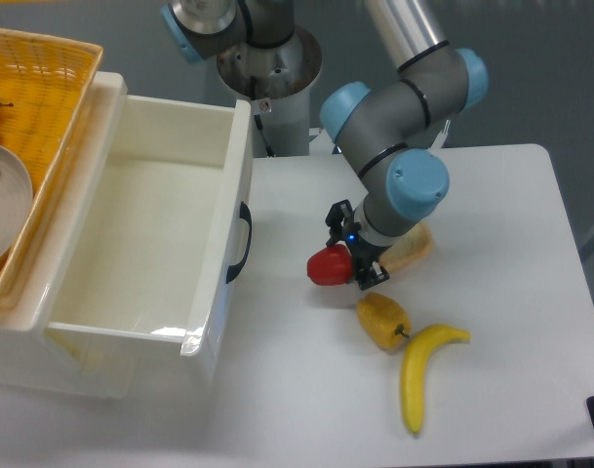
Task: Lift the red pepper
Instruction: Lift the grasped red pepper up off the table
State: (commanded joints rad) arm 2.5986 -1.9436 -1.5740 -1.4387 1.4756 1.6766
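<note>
The red pepper (327,266) is small and glossy red, held above the white table near its middle, just right of the white bin. My gripper (354,257) is at the pepper's right side, its black fingers (371,276) reaching around it. The jaws appear closed on the pepper, which is held several centimetres above the table surface. The pepper's stem is hidden by the gripper.
A yellow pepper (382,321) and a banana (421,371) lie just right and in front of the red pepper. A tan bread-like item (414,250) lies behind the gripper. A large white bin (140,244) stands at left, a yellow basket (43,107) to its left.
</note>
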